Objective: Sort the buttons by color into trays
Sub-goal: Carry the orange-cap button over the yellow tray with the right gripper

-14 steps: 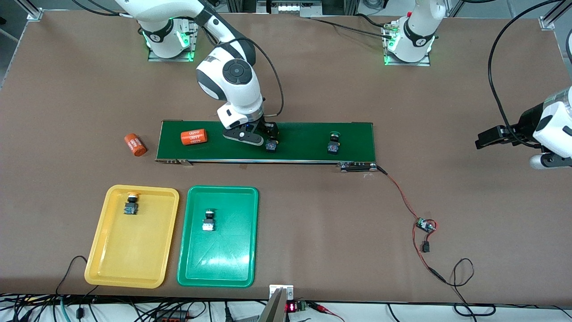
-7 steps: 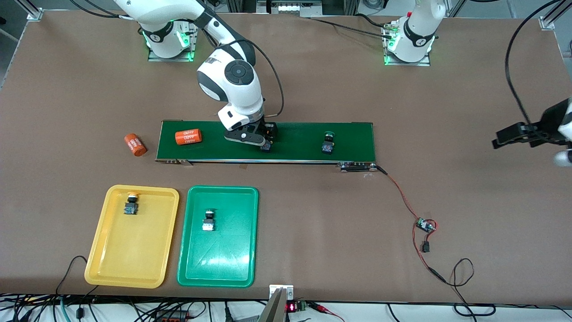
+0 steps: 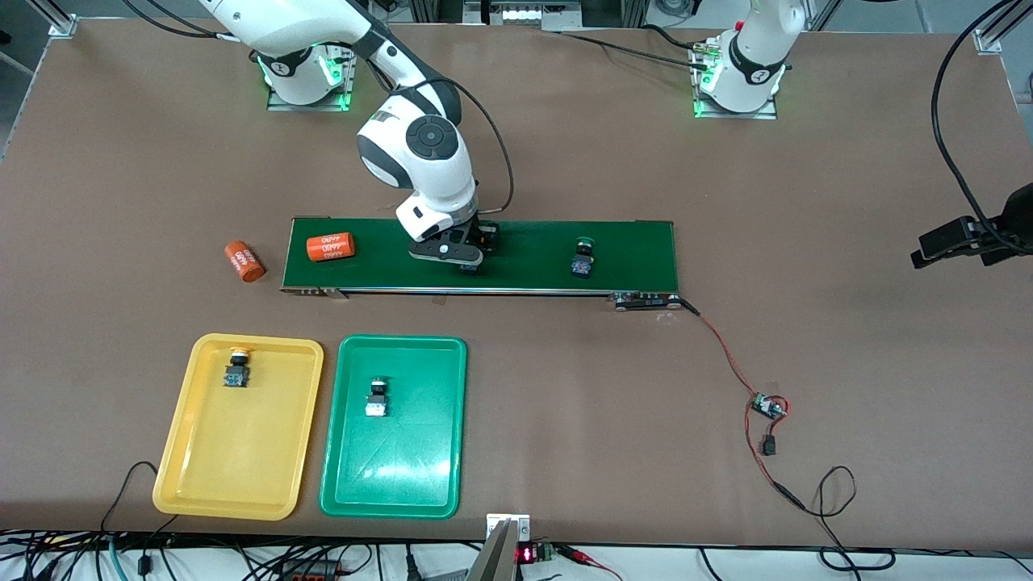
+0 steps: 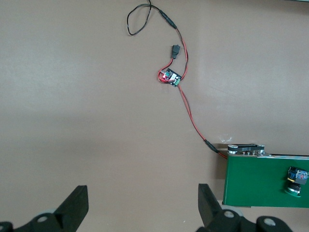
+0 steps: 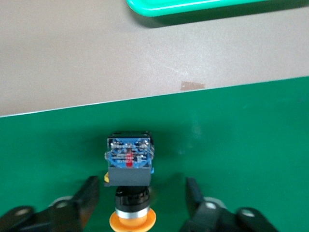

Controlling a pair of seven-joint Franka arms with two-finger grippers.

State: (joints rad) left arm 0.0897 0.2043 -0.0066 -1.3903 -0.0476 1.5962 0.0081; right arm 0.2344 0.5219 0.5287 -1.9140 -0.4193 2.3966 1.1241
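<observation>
On the dark green conveyor belt (image 3: 533,258) lies a yellow-orange capped button (image 5: 129,162), between the fingers of my right gripper (image 5: 141,198). The gripper is open, with a gap showing on each side of the button. In the front view the right gripper (image 3: 466,260) hides most of this button. A green capped button (image 3: 581,258) lies on the belt toward the left arm's end. The yellow tray (image 3: 202,476) holds one yellow button (image 3: 236,367). The green tray (image 3: 403,484) holds one green button (image 3: 376,395). My left gripper (image 4: 142,208) hangs open over bare table, holding nothing.
One orange cylinder (image 3: 329,246) lies on the belt near the right arm's end, and another cylinder (image 3: 244,261) lies on the table beside the belt. A red wire runs from the belt's end to a small circuit board (image 3: 767,406). The left gripper (image 3: 940,244) is at the table's edge.
Cylinder and both buttons on the belt have drifted toward the right arm's end. My right gripper stayed over the yellow button, its fingers drawing closer together. The left arm pulled back toward the table's edge.
</observation>
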